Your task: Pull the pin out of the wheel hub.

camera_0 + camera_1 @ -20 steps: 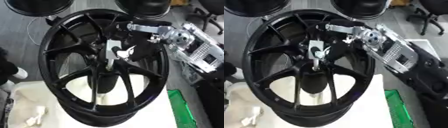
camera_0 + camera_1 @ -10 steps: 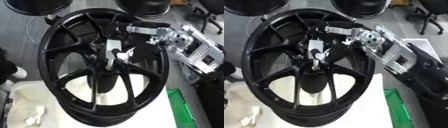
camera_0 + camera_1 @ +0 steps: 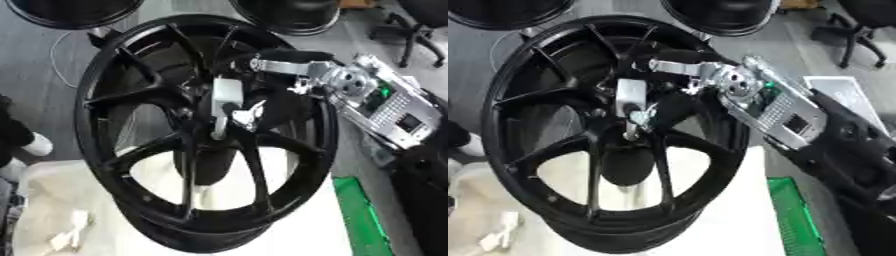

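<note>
hub [image 3: 131,165] stood black on white table [image 3: 737,220] | pin [image 3: 226,102] was pale, at hub centre | right hand [image 3: 262,112] was over centre, grip unclear

The right hand [image 3: 280,65] has moved down a little over the wheel hub [image 3: 206,132].

Pin [image 3: 225,102] in hub centre, right hand [image 3: 293,67] right.
</note>
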Motion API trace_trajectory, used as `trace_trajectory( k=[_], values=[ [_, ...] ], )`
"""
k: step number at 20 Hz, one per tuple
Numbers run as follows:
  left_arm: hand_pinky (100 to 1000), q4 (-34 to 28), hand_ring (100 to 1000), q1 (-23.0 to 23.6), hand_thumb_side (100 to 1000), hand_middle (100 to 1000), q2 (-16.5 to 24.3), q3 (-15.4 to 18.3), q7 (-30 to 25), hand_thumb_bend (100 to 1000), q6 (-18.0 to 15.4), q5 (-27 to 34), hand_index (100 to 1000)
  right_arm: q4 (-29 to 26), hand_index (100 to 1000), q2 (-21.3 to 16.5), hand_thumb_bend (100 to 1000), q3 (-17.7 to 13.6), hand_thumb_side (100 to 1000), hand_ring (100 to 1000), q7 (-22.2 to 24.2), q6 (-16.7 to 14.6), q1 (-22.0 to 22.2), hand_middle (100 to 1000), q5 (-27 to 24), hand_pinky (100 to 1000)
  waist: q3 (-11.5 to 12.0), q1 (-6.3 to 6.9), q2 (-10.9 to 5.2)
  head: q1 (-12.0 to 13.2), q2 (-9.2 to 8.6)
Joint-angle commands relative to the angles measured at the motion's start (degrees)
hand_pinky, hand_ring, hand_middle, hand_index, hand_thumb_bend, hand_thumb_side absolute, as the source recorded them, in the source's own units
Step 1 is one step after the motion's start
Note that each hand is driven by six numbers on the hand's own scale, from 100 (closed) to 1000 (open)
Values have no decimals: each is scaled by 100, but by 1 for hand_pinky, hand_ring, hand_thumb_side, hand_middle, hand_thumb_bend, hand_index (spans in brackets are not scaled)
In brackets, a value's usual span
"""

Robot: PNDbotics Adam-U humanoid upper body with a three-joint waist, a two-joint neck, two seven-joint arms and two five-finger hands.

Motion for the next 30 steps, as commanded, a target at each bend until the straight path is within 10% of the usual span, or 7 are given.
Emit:
trace_trajectory(
  k=[1, 14, 17, 20, 30],
  values=[
    [599, -93, 796, -69, 812, 731, 97, 17, -36, 100, -6, -26, 744, 27, 941, -46, 100, -29, 345, 980, -10, -25, -65, 796, 61, 882, 10, 23, -55, 1, -6],
    [599, -98, 797, -72, 813, 732, 91, 30, -47, 100, 11, -59, 743, 86, 793, -28, 100, -18, 492, 943, -55, 43, -54, 558, 9, 844, 11, -8, -28, -13, -6],
    [599, -99, 797, -70, 814, 733, 90, 37, -45, 100, 15, -60, 742, 73, 699, -32, 100, -46, 455, 902, -165, 94, -49, 483, -48, 826, 3, -7, -34, -9, -6],
    [599, -99, 798, -63, 811, 733, 89, 47, -31, 100, 18, -56, 742, 7, 649, -64, 100, -95, 234, 836, -357, 152, -43, 439, -119, 793, -9, -3, -49, 3, -6],
    [599, -95, 798, -39, 805, 733, 91, 58, -21, 100, 17, -26, 741, -237, 538, -212, 100, -277, 202, 702, -885, 178, -55, 340, -471, 689, -72, 38, -107, 30, -6]
  ],
)
